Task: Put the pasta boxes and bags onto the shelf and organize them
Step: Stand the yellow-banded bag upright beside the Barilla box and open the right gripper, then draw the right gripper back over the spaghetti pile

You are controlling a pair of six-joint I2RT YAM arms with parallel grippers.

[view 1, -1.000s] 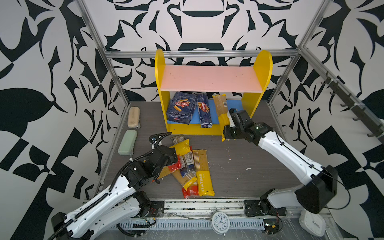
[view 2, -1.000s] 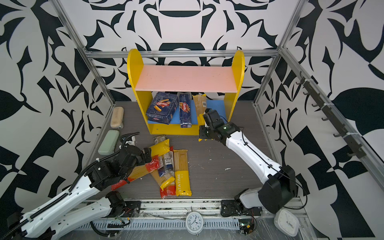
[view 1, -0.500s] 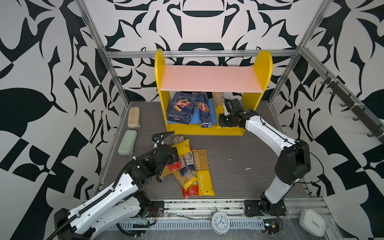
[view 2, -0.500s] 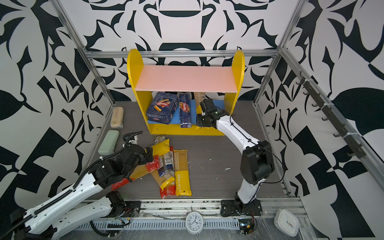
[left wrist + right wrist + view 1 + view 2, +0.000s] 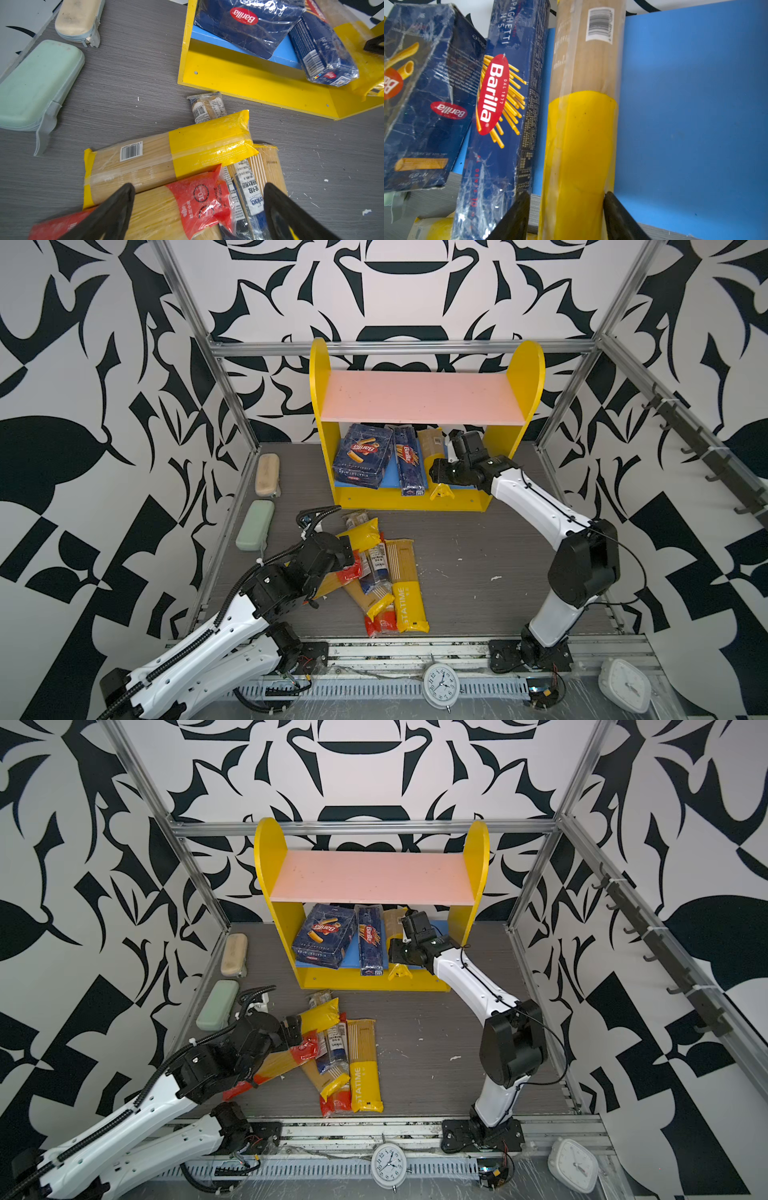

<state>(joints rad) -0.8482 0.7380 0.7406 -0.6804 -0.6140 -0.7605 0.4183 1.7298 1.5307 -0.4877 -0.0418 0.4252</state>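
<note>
Two pasta boxes: one wide, one narrow. Seven spaghetti bags. One shelf. Two cases: one beige, one green. Two clocks: one round, one square. Two robot arms.

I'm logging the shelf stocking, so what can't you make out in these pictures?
Back of the blue lower board: hidden under the pink upper board in both top views.
Right gripper on the yellow-ended bag: in the right wrist view the bag hides the contact; grip unclear.
Pile of bags: partly covered by the left arm in both top views.
</note>
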